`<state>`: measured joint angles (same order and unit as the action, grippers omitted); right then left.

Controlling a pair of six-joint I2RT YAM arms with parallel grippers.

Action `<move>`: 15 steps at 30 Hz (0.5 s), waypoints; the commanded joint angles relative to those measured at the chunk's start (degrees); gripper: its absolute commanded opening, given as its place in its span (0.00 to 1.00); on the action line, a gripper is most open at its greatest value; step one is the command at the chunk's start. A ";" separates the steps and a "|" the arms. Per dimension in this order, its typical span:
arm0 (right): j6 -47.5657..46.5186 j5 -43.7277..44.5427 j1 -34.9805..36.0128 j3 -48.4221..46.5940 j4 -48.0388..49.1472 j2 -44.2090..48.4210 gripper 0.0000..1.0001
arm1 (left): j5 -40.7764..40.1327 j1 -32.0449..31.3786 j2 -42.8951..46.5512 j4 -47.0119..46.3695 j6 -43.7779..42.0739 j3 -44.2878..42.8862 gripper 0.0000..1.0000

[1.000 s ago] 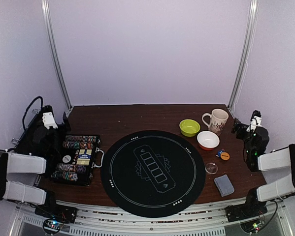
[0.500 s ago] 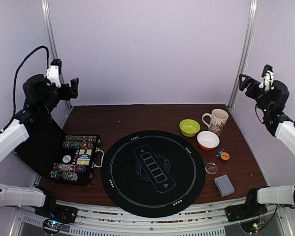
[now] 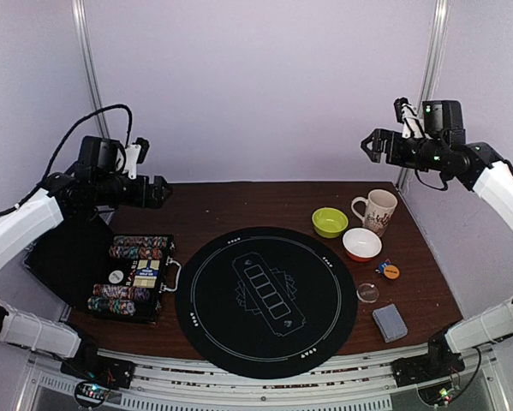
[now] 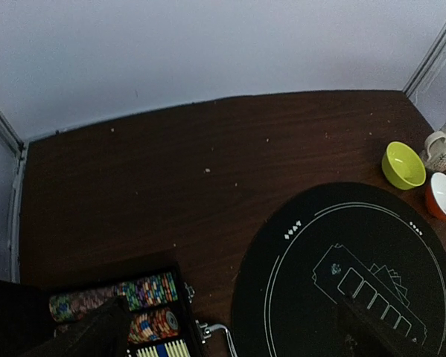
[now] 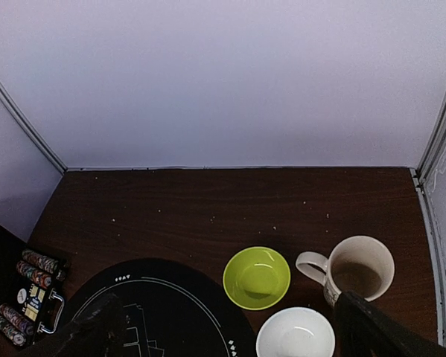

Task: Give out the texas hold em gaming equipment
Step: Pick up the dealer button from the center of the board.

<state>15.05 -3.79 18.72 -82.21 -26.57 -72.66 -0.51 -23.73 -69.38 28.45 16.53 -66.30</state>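
Dark wooden table (image 3: 239, 201); matt black mat (image 3: 211, 295); glossy green bowl (image 3: 330, 222)

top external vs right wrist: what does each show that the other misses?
Top external only: the grey-blue card deck, the orange disc and the clear disc, all right of the black round mat. Right wrist only: a steep look down into the mug, brownish inside. Both: the mat, the mug, the green bowl, the white-orange bowl and the open chip case at the left.
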 commanded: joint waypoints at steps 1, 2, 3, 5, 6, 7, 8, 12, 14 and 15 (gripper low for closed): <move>2.08 8.77 6.10 -1.67 -13.46 -0.30 1.00 | 0.25 -0.79 -1.57 6.88 8.49 -0.02 0.98; 2.47 10.11 7.30 -1.41 -15.62 -0.88 1.00 | -0.19 -1.43 -1.96 6.89 8.82 0.63 0.98; 3.03 11.38 8.32 -1.44 -18.72 -1.82 1.00 | -0.38 -1.97 -2.45 6.80 9.12 1.29 0.98; 4.71 12.50 9.31 -1.35 -24.69 -3.60 1.00 | 0.78 -2.32 -3.61 6.44 10.49 2.06 0.98; 5.33 12.32 9.58 -0.97 -27.74 -4.22 1.00 | 1.68 -2.36 -4.22 5.81 10.90 2.46 0.98; 6.05 12.24 9.77 -0.37 -30.24 -4.55 1.00 | 2.70 -2.43 -4.60 4.58 10.92 2.86 0.98; 7.08 12.35 9.90 1.01 -31.86 -4.66 1.00 | 3.57 -2.46 -5.03 3.39 10.89 3.19 0.98; 11.36 11.30 9.93 12.41 -30.63 -3.74 1.00 | 3.52 -2.44 -5.62 1.19 11.96 2.86 0.98; 14.09 10.45 9.94 17.13 -29.42 -4.68 1.00 | 3.14 -2.46 -4.71 0.00 12.06 3.43 0.98; 14.53 8.67 9.93 19.21 -28.13 -5.46 1.00 | 2.50 -2.46 -4.13 -0.65 11.91 3.87 0.98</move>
<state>24.12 6.04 28.27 -69.93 -52.31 -76.95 1.93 -26.06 -75.35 32.95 27.07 -63.31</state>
